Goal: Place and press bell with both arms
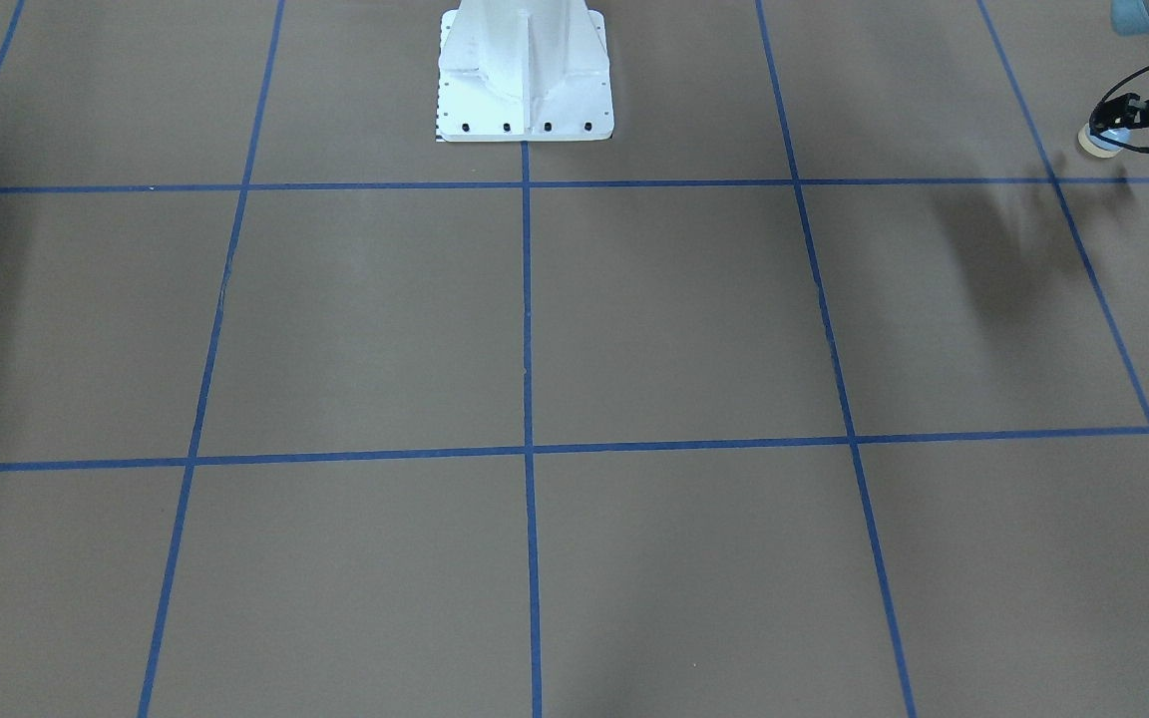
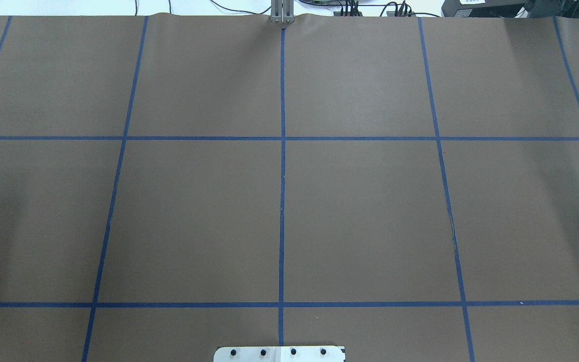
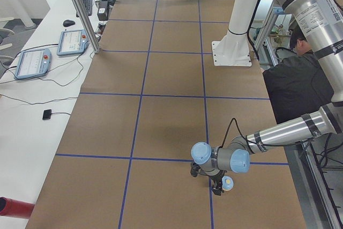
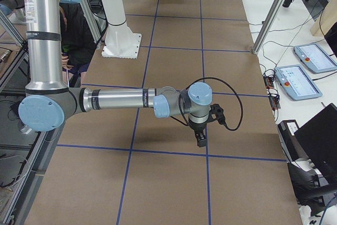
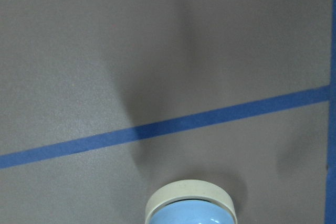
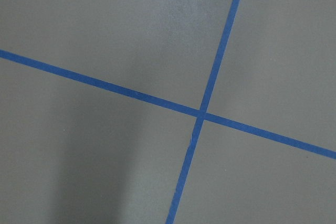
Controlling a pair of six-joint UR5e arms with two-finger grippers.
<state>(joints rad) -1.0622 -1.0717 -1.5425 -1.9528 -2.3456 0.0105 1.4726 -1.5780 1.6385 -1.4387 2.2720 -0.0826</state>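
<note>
The bell (image 1: 1099, 141) is a small call bell with a glossy light-blue dome on a cream round base, and it sits beside the left gripper (image 1: 1125, 130) at the far right edge of the front-facing view, at the end of the table (image 1: 674, 319) on the robot's left. It is tipped over on its side rather than upright: the cream base points away from the gripper and the blue dome lies back between the black fingers, which are open. The left wrist view shows the same thing from behind, with the cream rim ringing the blue dome at the bottom edge of the picture and the brown table beyond it. A soft shadow (image 1: 1098, 187) lies on the table apart from the bell, just past a line of the blue tape (image 1: 525, 299) that marks the table off in a grid. From the table's left end, the left arm (image 3: 278, 135) reaches in low from the robot's side, with the bell beside its small black gripper close to a tape line. The right arm (image 4: 121, 100) stretches level over the table, and the right gripper (image 4: 200, 138) points downward above the brown surface; I cannot tell how its jaws stand. Its wrist camera sees only a crossing of two tape lines. The white bolted pedestal (image 1: 525, 75) stands at the table's robot side.
</note>
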